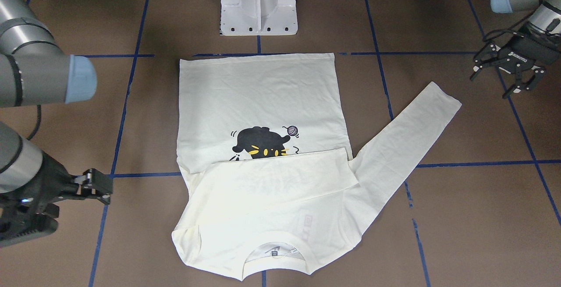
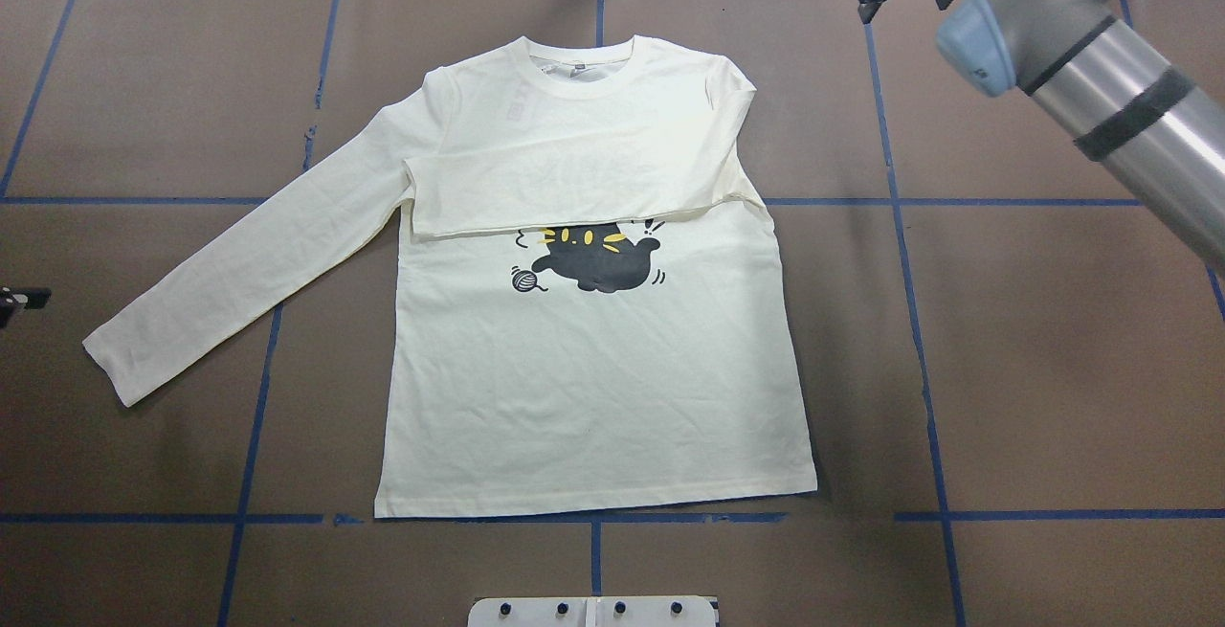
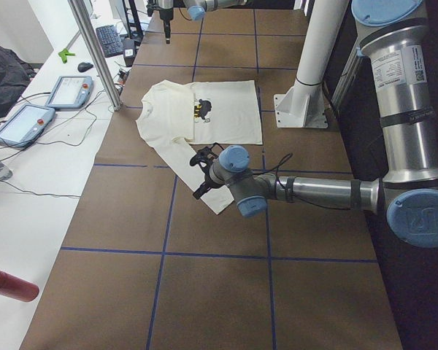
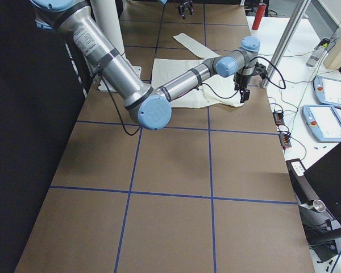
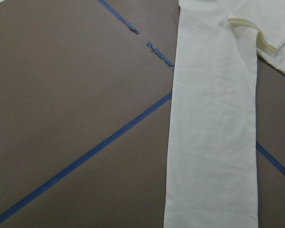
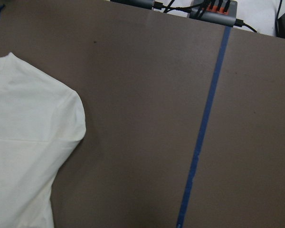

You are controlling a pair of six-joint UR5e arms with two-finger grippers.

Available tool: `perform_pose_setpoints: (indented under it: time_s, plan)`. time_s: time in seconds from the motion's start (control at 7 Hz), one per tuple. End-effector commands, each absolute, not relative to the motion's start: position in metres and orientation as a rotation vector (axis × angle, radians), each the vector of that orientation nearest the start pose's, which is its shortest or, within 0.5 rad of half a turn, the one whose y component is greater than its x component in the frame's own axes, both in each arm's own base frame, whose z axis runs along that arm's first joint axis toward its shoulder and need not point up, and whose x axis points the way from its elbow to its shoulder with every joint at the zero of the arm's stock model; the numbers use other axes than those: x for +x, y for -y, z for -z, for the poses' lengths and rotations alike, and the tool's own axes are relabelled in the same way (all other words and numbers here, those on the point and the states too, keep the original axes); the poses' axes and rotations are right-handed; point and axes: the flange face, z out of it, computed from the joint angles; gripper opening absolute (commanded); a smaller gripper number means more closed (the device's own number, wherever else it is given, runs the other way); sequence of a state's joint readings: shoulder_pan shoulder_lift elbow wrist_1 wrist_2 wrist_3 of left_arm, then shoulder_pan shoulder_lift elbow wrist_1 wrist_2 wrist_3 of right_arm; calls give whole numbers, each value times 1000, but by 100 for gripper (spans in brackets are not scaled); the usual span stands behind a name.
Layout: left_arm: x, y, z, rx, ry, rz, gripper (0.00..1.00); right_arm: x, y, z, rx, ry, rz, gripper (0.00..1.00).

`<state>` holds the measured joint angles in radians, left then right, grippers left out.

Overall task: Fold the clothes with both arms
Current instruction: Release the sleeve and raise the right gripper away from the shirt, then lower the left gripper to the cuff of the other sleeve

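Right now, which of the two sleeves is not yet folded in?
The sleeve on the robot's left side, stretched diagonally out over the table. The other sleeve lies folded across the chest, covering the top of the cat print.

This is a robot lab. Two big robot arms (image 3: 328, 191) reach over a wide brown desk (image 2: 1053, 369) marked with blue tape lines (image 2: 924, 369). A white stand (image 1: 258, 4) is bolted onto the desk. Next to it, a white side table (image 3: 29, 219) holds control tablets (image 3: 69, 91), a keyboard (image 3: 111, 40) and lots of wires (image 3: 29, 146). A shiny metal pole (image 3: 95, 51) stands at the edge.
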<state>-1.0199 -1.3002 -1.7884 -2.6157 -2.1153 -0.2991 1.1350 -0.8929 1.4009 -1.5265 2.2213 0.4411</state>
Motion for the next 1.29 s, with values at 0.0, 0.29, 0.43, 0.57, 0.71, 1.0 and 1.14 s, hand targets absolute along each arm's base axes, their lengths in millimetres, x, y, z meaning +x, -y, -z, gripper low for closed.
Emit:
perform_pose_setpoints:
  time_s: [0.0,0.29,0.43,0.57,0.71,1.0,1.14]
  plan:
    - [194,359,-565,665,-798,-580,100,-205,663,-360,220,803,187,100]
    - [238,336,-575,650,-771,-662,100,-203,660,-367,217,796,183,100]
    - [245,331,-580,643,-760,-679,100,-203,658,-369,215,795,181,100]
    - [250,329,-595,636,-722,-680,100,-202,656,-371,214,795,182,100]
    - [254,328,-598,640,-711,-686,100,-202,656,-372,213,793,180,100]
    - [258,325,-602,632,-708,-697,100,-201,656,-373,212,791,179,100]
    - [259,324,-603,630,-708,-703,100,-201,656,-373,212,791,179,100]
